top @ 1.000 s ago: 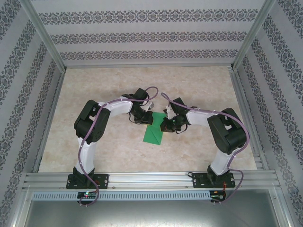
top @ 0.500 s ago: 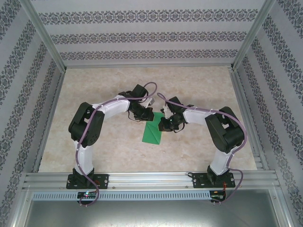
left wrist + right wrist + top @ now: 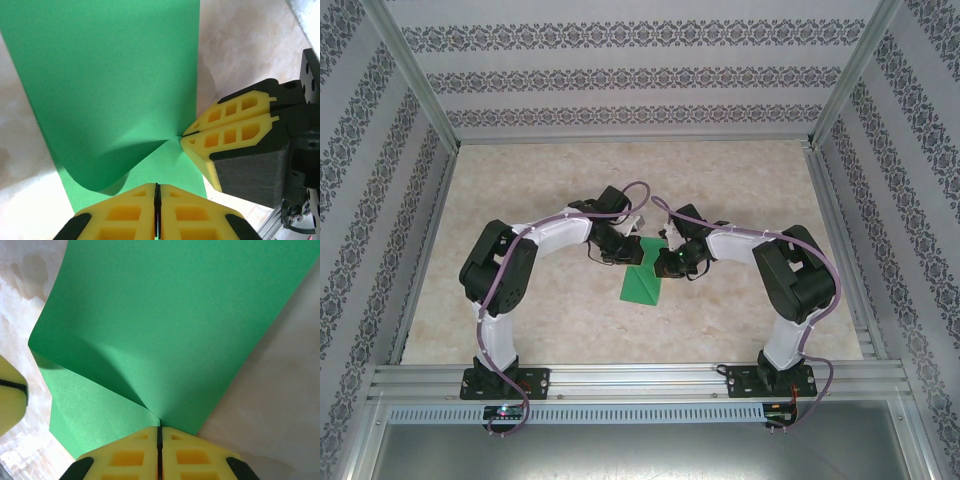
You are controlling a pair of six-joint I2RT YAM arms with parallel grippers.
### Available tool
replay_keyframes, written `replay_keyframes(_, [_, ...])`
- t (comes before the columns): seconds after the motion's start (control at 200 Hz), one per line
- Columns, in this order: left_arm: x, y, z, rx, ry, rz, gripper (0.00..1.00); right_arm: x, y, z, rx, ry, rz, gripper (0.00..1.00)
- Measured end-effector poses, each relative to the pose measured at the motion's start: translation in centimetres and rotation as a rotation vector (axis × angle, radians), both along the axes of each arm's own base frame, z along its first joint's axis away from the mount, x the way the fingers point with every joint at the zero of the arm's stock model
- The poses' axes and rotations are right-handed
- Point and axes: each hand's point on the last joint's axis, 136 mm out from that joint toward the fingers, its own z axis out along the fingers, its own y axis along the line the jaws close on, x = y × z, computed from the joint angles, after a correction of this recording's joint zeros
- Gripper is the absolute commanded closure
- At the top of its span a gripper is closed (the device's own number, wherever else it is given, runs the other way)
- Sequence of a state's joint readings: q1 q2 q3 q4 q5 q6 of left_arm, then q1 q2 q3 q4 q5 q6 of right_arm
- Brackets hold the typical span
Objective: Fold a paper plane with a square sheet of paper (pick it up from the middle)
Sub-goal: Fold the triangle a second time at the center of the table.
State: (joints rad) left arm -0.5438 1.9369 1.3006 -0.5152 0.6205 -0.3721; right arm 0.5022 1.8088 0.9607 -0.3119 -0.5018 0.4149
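On marbled table (image 3: 520, 200): one paper sheet (image 3: 642, 287), two grippers. Right gripper (image 3: 160, 429) pinches its 12 o'clock end; left gripper (image 3: 156, 186) nearly closed. Patterned walls (image 3: 620, 70).

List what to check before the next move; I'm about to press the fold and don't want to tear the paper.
1. Right pincer shut on the green sheet: ok.
2. Left pincer nearly shut: ok; gripping the sheet: cannot tell.
3. Fold pressed flat: not ok, the sheet bulges in a rounded loop.
4. Pincers apart from each other: ok, though close.
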Motion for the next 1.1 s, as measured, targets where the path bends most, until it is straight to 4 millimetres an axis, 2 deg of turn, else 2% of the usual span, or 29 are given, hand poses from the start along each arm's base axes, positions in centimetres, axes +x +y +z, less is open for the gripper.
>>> replay_keyframes(0.37, [-0.7,0.3,-3.1,0.031,0.060,-0.001,0.89,0.0,0.0,0.0,-0.001,0.001,0.000,0.91])
replay_keyframes(0.644, [-0.6,0.2,-3.5,0.028,0.063,-0.001,0.89,0.0,0.0,0.0,-0.001,0.001,0.000,0.88])
replay_keyframes(0.939, [-0.5,0.0,-3.7,0.015,0.064,-0.008,0.89,0.0,-0.1,0.5,-0.014,-0.016,-0.001,0.76])
replay_keyframes(1.099, [-0.5,-0.2,-3.8,0.005,0.067,-0.011,0.89,-0.4,-1.1,1.4,-0.048,-0.030,-0.016,0.72])
